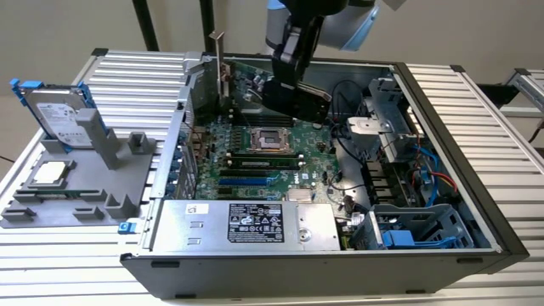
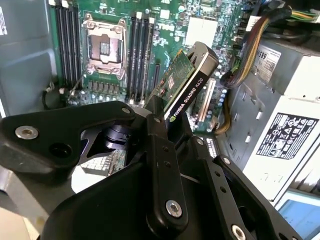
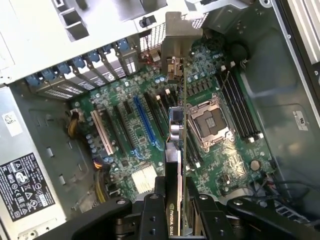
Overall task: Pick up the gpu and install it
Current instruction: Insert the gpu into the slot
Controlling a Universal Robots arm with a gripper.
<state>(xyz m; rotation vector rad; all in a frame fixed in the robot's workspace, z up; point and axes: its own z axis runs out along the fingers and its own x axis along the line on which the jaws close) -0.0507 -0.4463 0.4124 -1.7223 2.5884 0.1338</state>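
the end effector (image 3: 176,205) is closed on the gpu (image 3: 175,131), its black fingers (image 3: 151,215) pinching the card's two faces at the end away from the bracket. the card stands on edge inside the open computer case (image 1: 297,274), over the motherboard (image 1: 216,146). its silver bracket sits by the case's rear wall and rises above that wall's rim. in the first wrist view it hangs between the blue slot (image 3: 142,120) and the cpu socket (image 3: 212,122); whether it touches a slot i cannot tell. the power supply (image 1: 255,223) lies along the case's near edge. on the bench (image 1: 467,95), at its edge on the exterior view's left, a grey fixture (image 1: 102,143) carries a hard drive (image 1: 58,118) and a square silver chip (image 1: 51,173). the card shows a green board face and a black shroud.
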